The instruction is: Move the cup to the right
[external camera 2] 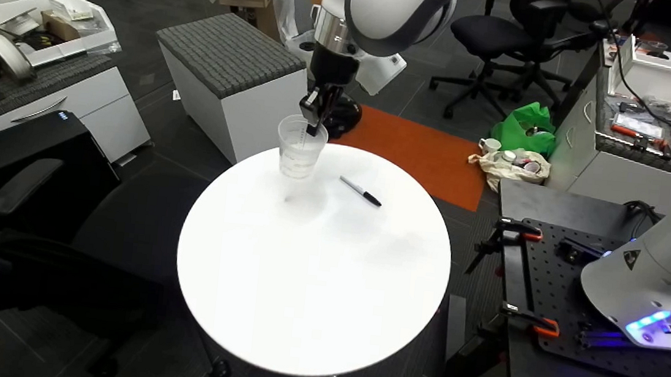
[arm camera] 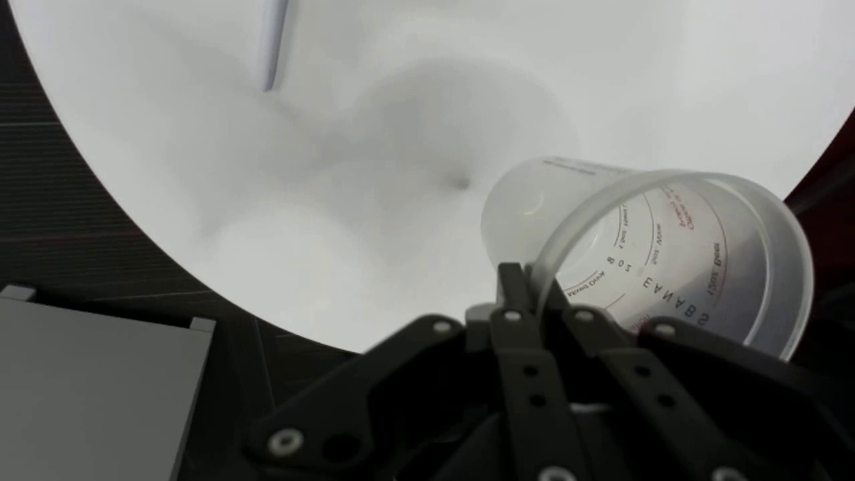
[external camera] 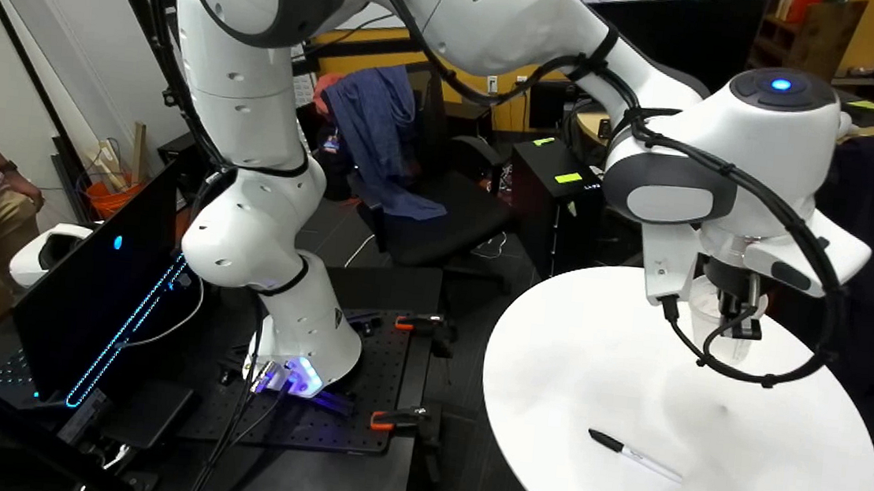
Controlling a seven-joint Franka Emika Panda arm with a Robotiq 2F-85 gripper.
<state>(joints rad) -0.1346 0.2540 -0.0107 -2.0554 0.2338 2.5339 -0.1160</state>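
Cup [external camera 2: 297, 155]: one, clear, near the edge of your one round white table [external camera 2: 314, 285]; its base is lifted clear of it.
Inside the cup: one of your fingertips [arm camera: 558, 302].
Gripper [arm camera: 534, 284]: one, your jaws pinched on the cup's wall, the rim running between them.
Marker [external camera 2: 361, 191]: one, black-capped, lying on the table, apart from the cup.
Clamps [external camera: 400, 418]: two, orange and black, near your robot's base [external camera: 319, 330].
Orange bucket [external camera: 107, 203]: one, holding light wooden pieces [external camera: 138, 152].
Green bag [external camera 2: 510, 134]: one, its contents too small to tell.
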